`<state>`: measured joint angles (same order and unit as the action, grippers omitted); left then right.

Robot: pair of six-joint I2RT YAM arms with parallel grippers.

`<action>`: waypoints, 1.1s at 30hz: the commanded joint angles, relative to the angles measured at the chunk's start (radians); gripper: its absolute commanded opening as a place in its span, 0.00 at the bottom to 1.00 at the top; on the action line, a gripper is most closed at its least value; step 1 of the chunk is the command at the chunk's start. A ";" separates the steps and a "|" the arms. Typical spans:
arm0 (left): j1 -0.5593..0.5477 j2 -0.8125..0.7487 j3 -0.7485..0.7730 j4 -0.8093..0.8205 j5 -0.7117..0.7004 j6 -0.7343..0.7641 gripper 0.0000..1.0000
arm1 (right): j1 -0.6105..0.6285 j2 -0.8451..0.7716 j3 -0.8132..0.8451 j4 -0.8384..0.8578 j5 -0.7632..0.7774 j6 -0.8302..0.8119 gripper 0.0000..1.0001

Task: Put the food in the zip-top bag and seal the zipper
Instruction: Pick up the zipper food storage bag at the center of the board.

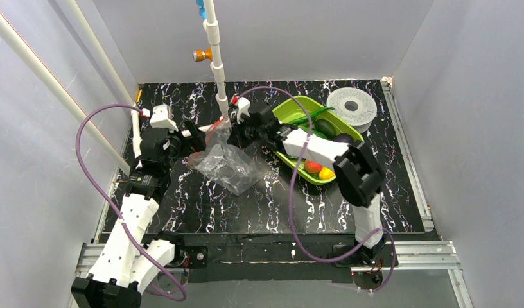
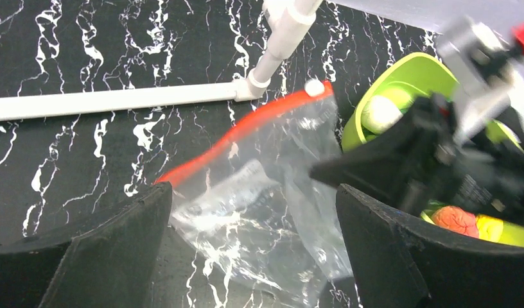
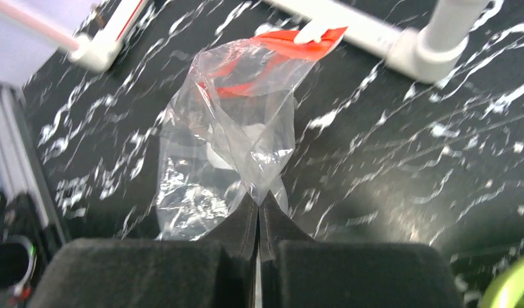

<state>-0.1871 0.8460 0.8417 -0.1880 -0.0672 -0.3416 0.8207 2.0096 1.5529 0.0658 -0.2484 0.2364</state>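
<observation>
Right gripper (image 3: 258, 204): jaws pressed together, pinching a fold of the zip-top bag (image 3: 227, 128). The zipper (image 3: 291, 40) lies beyond its fingertips.

Left gripper (image 2: 253, 196): jaws spread wide, with the bag lying between and ahead of them.

The food (image 1: 314, 168) rests in the lime-green tray (image 1: 296, 104) behind the right gripper.

- The flat counter (image 1: 246, 205) is black, with thin white veins like marble.
- The clear crinkly plastic bag (image 1: 230, 165) has a narrow red-orange strip (image 2: 246, 128) along its mouth.
- The oval plastic tray (image 1: 293, 108) is lime-green.
- One glossy toy fruit (image 1: 313, 167) is red-orange, and its round neighbour fruit (image 1: 327, 173) is yellow.
- The round perforated disc (image 1: 351, 108) is white.
</observation>
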 commanded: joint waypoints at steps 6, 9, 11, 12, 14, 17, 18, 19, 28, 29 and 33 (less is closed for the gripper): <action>-0.010 -0.209 0.119 -0.462 0.075 -0.358 0.99 | 0.246 -0.466 -0.448 0.257 0.356 -0.251 0.01; -0.009 -0.275 0.148 -0.587 0.200 -0.512 1.00 | 0.296 -0.552 -0.631 0.425 0.495 -0.301 0.01; -0.009 -0.309 0.186 -0.699 0.221 -0.626 0.99 | 0.321 -0.598 -0.728 0.532 0.547 -0.357 0.01; -0.009 -0.326 0.197 -0.752 0.231 -0.689 0.96 | 0.335 -0.615 -0.773 0.598 0.566 -0.393 0.01; -0.009 -0.368 0.195 -0.810 0.262 -0.820 0.92 | 0.362 -0.642 -0.836 0.670 0.598 -0.468 0.01; -0.009 -0.437 0.129 -0.820 0.337 -1.046 0.92 | 0.395 -0.677 -0.894 0.721 0.655 -0.558 0.01; -0.009 -0.457 0.091 -0.812 0.369 -1.139 0.92 | 0.402 -0.688 -0.909 0.739 0.672 -0.588 0.01; -0.009 -0.468 0.058 -0.802 0.400 -1.210 0.92 | 0.407 -0.697 -0.923 0.757 0.685 -0.607 0.01; -0.009 -0.198 0.073 -0.894 0.483 -1.288 0.93 | 0.453 -0.754 -0.956 0.790 0.707 -0.692 0.01; -0.009 -0.176 0.083 -0.888 0.484 -1.278 0.94 | 0.458 -0.755 -0.955 0.790 0.709 -0.698 0.01; -0.009 -0.065 0.170 -0.909 0.424 -1.258 0.97 | 0.475 -0.747 -0.950 0.798 0.721 -0.729 0.01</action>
<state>-0.1936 0.7019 0.9006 -1.0505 0.3808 -1.6004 1.2717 1.2728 0.6052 0.7815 0.4343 -0.4310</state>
